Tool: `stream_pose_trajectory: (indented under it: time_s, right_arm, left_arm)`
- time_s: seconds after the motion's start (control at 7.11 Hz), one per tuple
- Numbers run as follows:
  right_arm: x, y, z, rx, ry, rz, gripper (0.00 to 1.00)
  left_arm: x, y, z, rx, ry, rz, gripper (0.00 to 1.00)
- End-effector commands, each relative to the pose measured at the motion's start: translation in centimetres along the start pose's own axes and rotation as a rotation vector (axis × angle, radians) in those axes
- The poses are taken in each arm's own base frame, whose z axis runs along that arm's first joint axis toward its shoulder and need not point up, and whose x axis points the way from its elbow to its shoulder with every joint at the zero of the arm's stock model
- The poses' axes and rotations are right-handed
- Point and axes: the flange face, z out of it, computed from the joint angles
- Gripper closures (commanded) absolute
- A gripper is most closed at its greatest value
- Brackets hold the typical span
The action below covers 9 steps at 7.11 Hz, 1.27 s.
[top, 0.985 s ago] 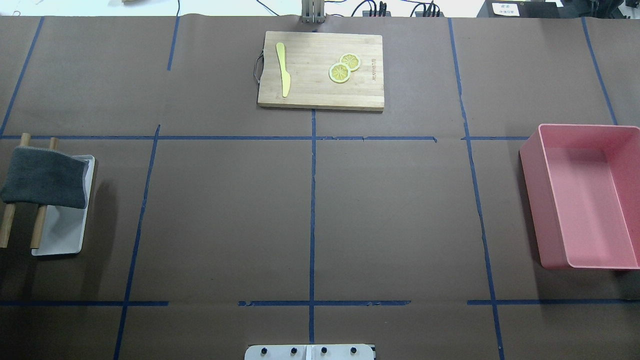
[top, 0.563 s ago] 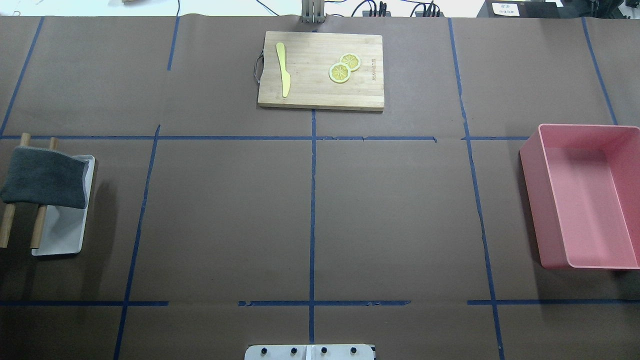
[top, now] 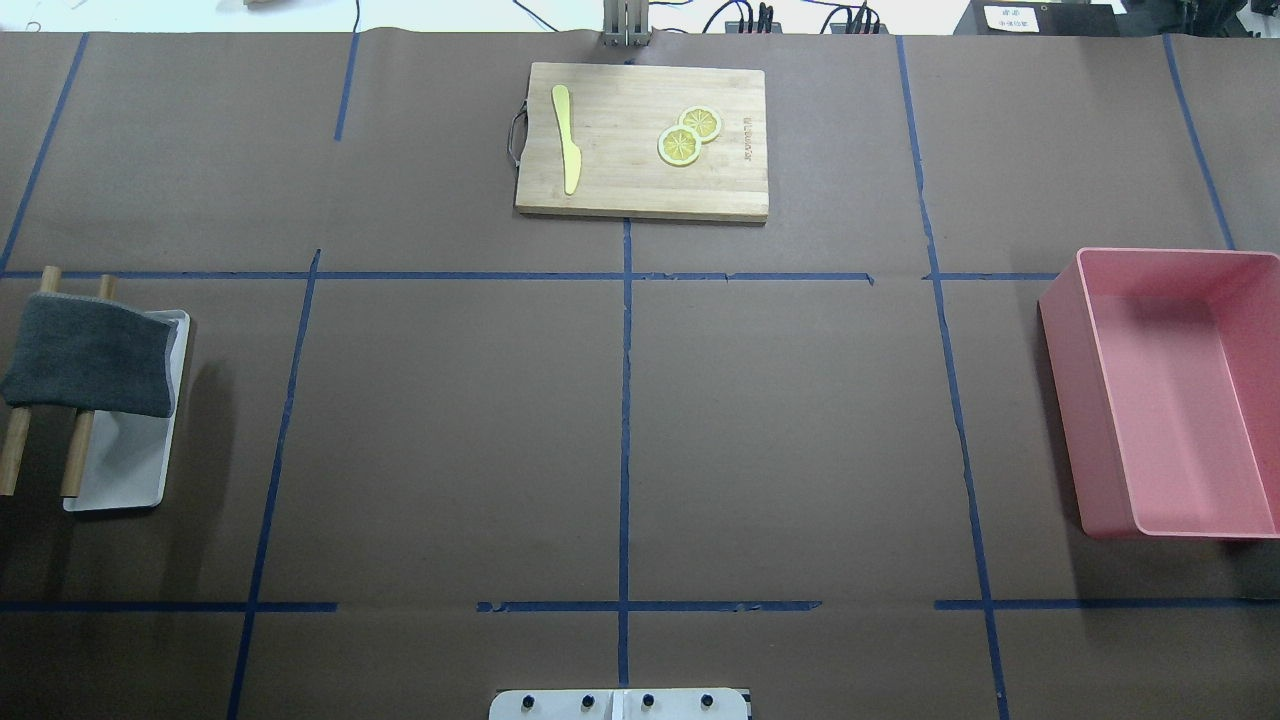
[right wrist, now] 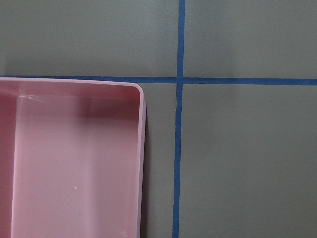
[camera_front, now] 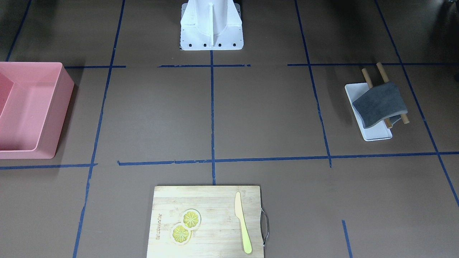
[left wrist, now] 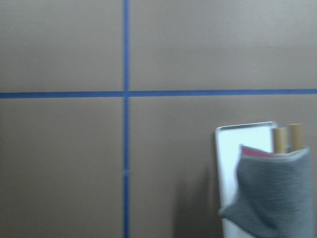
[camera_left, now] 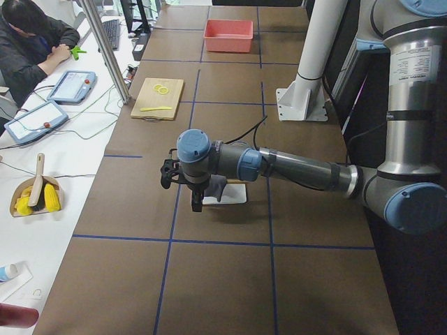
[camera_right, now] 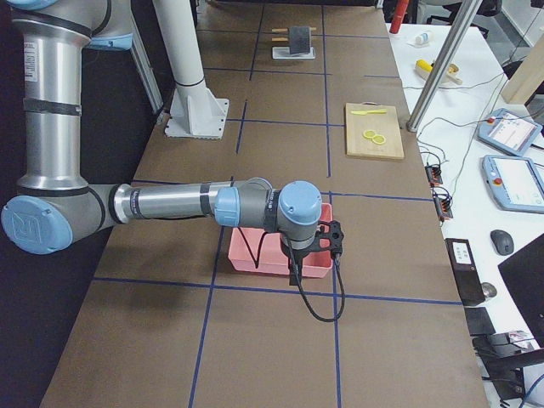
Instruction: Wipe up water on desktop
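Note:
The desktop (top: 450, 430) is a flat brown surface crossed by blue tape lines; I see no water on it. A grey cloth (top: 90, 355) hangs over two wooden rods above a small white tray (top: 130, 470) at the left edge; it also shows in the left wrist view (left wrist: 272, 193). My left gripper (camera_left: 197, 201) shows only in the exterior left view, hanging over the desktop beside the tray; I cannot tell if it is open. My right gripper (camera_right: 295, 270) shows only in the exterior right view, above the pink bin's edge; I cannot tell its state.
A pink bin (top: 1065, 400) stands at the right edge, with nothing in it. A bamboo cutting board (top: 620, 180) at the far middle carries a yellow knife (top: 568, 140) and two lemon slices (top: 688, 138). The robot's white base plate (camera_front: 211, 39) is at the near edge.

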Motion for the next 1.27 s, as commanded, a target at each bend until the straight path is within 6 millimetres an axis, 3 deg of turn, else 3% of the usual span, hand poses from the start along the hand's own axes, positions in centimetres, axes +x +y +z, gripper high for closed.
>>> stream_pose_trajectory:
  time_s: [0.0,0.42,0.56,0.84,0.98,1.13]
  right_arm:
    - [-0.2,-0.4,-0.2,0.009,0.004,-0.010,0.00]
    - [-0.3,-0.3,-0.3,0.013,0.002,-0.013,0.00]
    - [-0.3,-0.3,-0.3,0.012,0.001,-0.012,0.00]
    - [-0.4,-0.3,0.0,0.010,-0.040,-0.007,0.00]
    - [-0.5,-0.3,-0.1,0.011,-0.040,-0.008,0.00]
    - [-0.5,-0.3,-0.1,0.011,-0.040,-0.008,0.00]
  left_arm:
    - [2.8,2.3,3.4,0.031,0.070,-0.031,0.00]
    - [5.8,2.5,7.8,0.041,-0.011,-0.045,0.00]
    - [6.2,2.7,8.1,0.048,0.000,-0.055,0.00]
    - [5.7,3.0,10.6,0.053,0.034,-0.071,0.01]
    - [6.2,3.0,10.5,0.056,0.049,-0.096,0.03]
    - [6.7,3.3,11.2,0.045,0.055,-0.089,0.12]
